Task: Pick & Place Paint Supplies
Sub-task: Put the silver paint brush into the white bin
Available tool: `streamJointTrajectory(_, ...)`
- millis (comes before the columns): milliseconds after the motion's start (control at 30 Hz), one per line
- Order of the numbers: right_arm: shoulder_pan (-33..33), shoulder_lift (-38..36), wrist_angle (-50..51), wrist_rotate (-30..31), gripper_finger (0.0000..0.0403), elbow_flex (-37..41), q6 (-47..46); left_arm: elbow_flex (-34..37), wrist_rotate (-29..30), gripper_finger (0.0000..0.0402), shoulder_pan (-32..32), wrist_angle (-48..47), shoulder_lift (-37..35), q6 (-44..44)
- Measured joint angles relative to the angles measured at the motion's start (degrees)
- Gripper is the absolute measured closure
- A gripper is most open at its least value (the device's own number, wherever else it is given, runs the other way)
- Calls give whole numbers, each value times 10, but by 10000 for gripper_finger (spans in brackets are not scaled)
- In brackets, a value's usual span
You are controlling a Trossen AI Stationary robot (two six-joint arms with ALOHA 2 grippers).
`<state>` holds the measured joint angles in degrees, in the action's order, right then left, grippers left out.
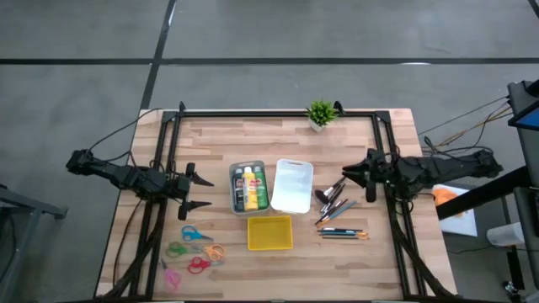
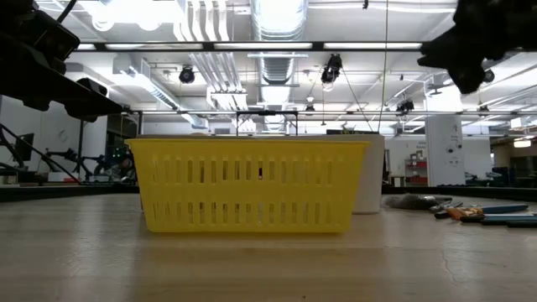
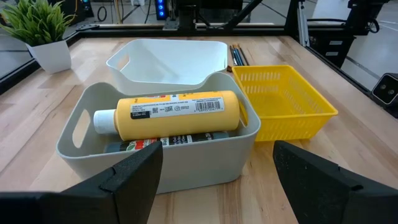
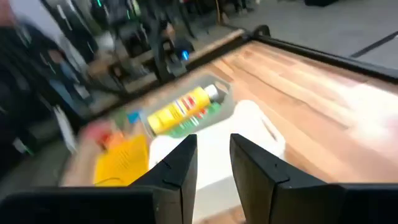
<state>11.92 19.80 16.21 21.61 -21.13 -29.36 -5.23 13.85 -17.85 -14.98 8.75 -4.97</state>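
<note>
A grey bin (image 1: 248, 187) (image 3: 161, 134) holds the paint bottles lying on their sides: a yellow one (image 3: 177, 113) on top, a green and a dark one (image 1: 238, 190) beside it. Thin dark-handled brushes (image 1: 333, 200) and slim coloured pencils (image 1: 342, 233) lie flat on the table on the right. My left gripper (image 1: 199, 190) (image 3: 217, 168) is open, hovering left of the grey bin and facing it. My right gripper (image 1: 350, 175) (image 4: 213, 155) hangs above the brushes' far end, narrowly open, pointing toward the white bin (image 1: 292, 185) (image 4: 249, 134).
A yellow slotted basket (image 1: 269, 232) (image 2: 250, 184) stands near the front edge. Coloured scissors (image 1: 195, 250) lie at the front left. A small potted plant (image 1: 320, 114) stands at the far edge. Bare wood lies between the bins and the far edge.
</note>
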Motion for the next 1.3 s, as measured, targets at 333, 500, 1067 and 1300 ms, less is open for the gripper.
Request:
streamJointTrajectory(333, -30, 273, 279, -8, 309, -257, 201, 0, 0, 96, 0, 0, 0, 0)
streamJointTrajectory(500, -98, 385, 356, -98, 309, -348, 245, 0, 0, 96, 0, 0, 0, 0)
streamJointTrajectory(1067, -195, 599, 432, -251, 307, -415, 414, 0, 0, 96, 0, 0, 0, 0)
streamJointTrajectory(1300, -195, 563, 404, -261, 243, -362, 417, 0, 0, 96, 0, 0, 0, 0)
